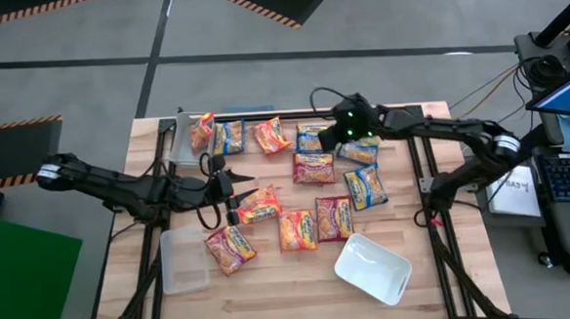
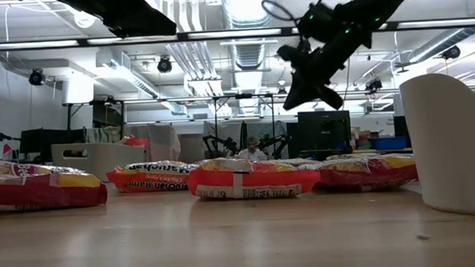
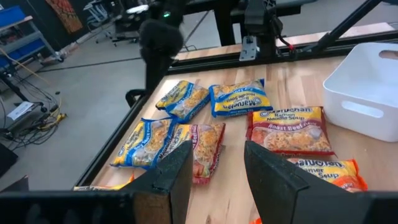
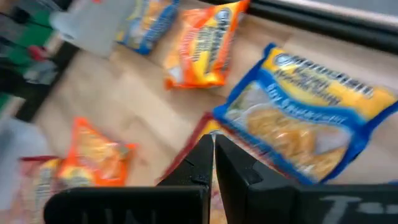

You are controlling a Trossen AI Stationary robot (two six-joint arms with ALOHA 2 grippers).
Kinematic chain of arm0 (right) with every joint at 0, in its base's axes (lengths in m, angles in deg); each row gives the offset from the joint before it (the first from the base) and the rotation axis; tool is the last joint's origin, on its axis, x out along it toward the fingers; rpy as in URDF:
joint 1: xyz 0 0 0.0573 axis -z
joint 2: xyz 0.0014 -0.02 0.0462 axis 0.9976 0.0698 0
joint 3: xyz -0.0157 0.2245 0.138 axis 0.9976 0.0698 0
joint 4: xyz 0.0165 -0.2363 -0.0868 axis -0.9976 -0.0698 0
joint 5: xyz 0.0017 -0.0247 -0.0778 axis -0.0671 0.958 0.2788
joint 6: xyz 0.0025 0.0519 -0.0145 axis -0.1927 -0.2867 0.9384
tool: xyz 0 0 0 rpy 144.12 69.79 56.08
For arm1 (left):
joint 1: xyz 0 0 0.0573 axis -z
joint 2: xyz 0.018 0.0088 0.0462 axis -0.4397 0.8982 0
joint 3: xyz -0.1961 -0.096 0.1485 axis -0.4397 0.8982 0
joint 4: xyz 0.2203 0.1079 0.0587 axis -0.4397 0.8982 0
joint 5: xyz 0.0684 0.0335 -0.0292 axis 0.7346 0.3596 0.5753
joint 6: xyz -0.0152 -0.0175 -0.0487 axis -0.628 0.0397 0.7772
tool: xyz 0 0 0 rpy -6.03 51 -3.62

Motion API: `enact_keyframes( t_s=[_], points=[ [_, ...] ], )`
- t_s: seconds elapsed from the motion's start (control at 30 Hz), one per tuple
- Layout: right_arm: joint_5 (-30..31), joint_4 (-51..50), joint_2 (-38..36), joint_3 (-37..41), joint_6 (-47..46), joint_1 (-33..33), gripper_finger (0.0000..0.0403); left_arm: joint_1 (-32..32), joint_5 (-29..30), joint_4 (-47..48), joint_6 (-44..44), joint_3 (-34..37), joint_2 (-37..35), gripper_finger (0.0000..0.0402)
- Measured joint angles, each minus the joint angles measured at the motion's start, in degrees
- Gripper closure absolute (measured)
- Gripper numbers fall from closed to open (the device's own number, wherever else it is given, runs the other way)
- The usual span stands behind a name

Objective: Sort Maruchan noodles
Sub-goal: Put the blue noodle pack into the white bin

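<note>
Crinkly Maruchan noodle packets (image 1: 314,167), orange, red and blue, were seen scattered unsorted across the middle of the wooden worktop (image 1: 438,278), with a white tub (image 1: 372,268) and two clear tubs (image 1: 183,262) lying near them. The left gripper (image 1: 235,183) was held high beside an orange packet (image 1: 258,204), its fingers (image 3: 171,180) partly spread and empty. The right gripper (image 1: 335,134) was raised above the blue packets (image 1: 360,152) at the far edge, fingers pressed together on nothing. A pick was judged to be in preparation; a descent over one packet would be needed next.
</note>
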Motion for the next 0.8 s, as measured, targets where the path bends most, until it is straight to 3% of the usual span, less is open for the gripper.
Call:
enact_keyframes(
  t_s=[0.5, 0.63, 0.8],
  points=[
    [-0.12, -29.39, 15.93, -21.38, 8.22, 7.64, 0.0388, 0.01, 0.0, 0.46, 0.0, 0.02, -0.15, 0.0274],
    [-0.56, -31.25, 17.16, -22.46, 8.62, 7.8, 0.0351, 0.01, 0.0, 0.56, 0.0, 0.02, -0.16, 0.0274],
    [-0.5, -31.25, 17.55, -21.89, 8.68, 7.81, 0.0268, 0.01, -0.01, 0.66, 0.0, 0.02, -0.18, 0.0274]
  ],
)
